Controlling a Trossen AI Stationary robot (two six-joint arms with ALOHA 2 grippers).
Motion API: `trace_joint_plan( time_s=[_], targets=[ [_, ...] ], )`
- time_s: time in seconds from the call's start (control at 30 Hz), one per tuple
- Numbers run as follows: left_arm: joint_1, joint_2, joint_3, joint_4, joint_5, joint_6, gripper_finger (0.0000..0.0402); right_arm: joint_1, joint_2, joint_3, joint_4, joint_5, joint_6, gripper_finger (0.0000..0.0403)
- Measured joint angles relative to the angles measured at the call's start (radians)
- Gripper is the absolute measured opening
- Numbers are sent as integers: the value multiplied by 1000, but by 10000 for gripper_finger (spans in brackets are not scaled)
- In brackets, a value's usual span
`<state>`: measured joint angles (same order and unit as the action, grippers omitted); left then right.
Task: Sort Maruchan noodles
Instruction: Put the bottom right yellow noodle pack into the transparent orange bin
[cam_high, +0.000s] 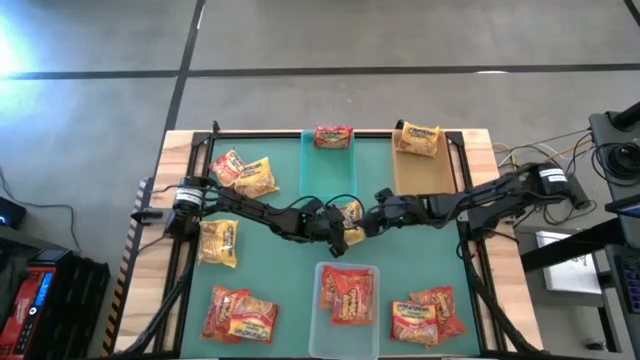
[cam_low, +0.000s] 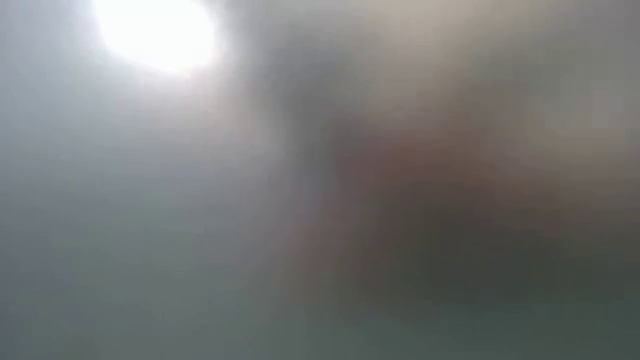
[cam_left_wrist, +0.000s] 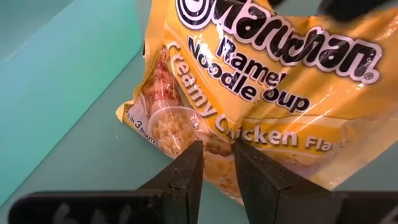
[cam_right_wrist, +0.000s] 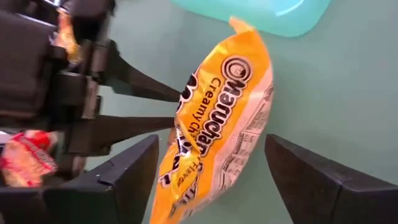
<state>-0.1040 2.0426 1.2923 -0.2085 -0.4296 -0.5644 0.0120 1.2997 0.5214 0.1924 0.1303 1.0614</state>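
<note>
Left gripper (cam_left_wrist: 217, 171) pinches the yellow Maruchan packet (cam_left_wrist: 261, 93) at mid-table; right gripper (cam_right_wrist: 211, 180) stands spread around it. Handover appears underway. Next, the right must carry it to its matching group.

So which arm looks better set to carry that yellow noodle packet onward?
Probably the right. The left gripper pinches the yellow packet by its edge, while the right gripper stands open around it, gripping nothing.
</note>
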Motion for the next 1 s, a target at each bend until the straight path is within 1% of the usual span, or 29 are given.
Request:
trace_joint_plan(
  time_s=[0.1, 0.23, 0.37, 0.57, 0.73, 1.0],
  targets=[
    [0, 0, -4, 4, -7, 2, 75, -3, 75, 42, -4, -5, 9, 297],
    [0, 0, -16, 13, -10, 2, 75, -21, 145, 94, -1, -64, -27, 304],
    [0, -1, -31, 40, -13, 2, 75, -34, 192, 124, -1, -67, -50, 302],
    [1, -1, -34, 78, -13, 34, 75, -44, 234, 132, 0, -67, -79, 298],
    [-3, -2, -34, 78, -44, 62, 75, -44, 228, 132, -19, -68, -117, 273],
    [-27, -21, -7, 83, -59, 104, 75, -44, 221, 132, -39, -68, -197, 195]
  ],
)
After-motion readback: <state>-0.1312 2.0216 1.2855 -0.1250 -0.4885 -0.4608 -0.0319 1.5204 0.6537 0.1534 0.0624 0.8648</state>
